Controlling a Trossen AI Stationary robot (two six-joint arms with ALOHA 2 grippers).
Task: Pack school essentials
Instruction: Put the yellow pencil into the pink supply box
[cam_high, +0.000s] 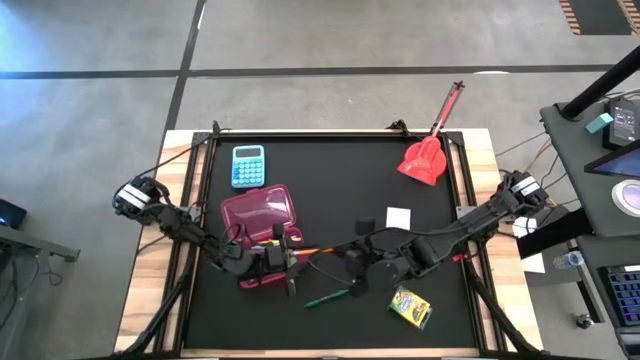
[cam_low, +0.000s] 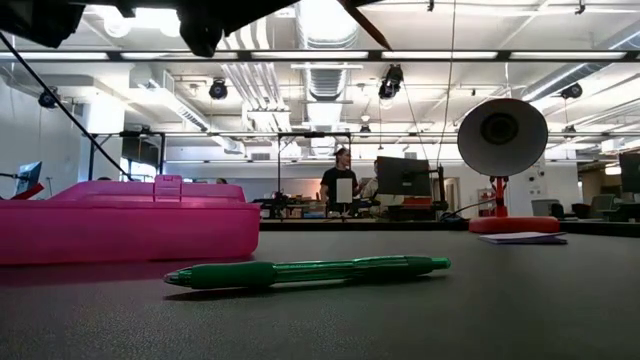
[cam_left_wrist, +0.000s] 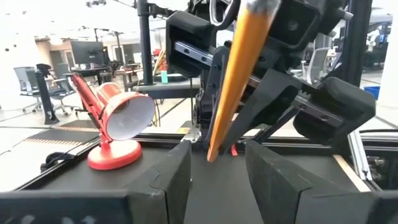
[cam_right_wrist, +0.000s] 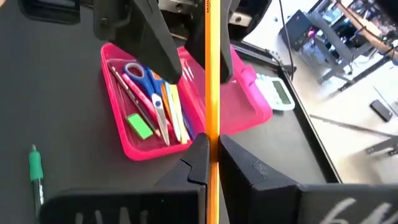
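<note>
The green pen (cam_low: 305, 271) lies nearest. The right claw (cam_right_wrist: 213, 155) pinches an orange pencil (cam_right_wrist: 212, 74), its ends cut off; the left claw (cam_left_wrist: 217, 163) gapes, seemingly empty, near the pink pencil case.

One pink pencil case (cam_right_wrist: 242, 106) lies open, its tray (cam_right_wrist: 118, 87) holding one pair of blue-handled scissors (cam_right_wrist: 138, 70), one green eraser (cam_right_wrist: 140, 126), and a few thin pencils and pens (cam_right_wrist: 174, 112) whose exact number cannot be told; one orange pencil (cam_right_wrist: 212, 81) stands apart from them, outside the tray; one green pen (cam_low: 305, 270) lies on the black mat; one yellow-green crayon box (cam_high: 410, 307) sits near the mat's front edge; one blue calculator (cam_high: 248, 165); one white paper square (cam_high: 398, 217); one red lamp (cam_high: 430, 150); two dark arms, each with one gripper, the left gripper (cam_high: 283, 258) and the right gripper (cam_high: 352, 268); one person (cam_low: 343, 185) stands in the room behind.
</note>
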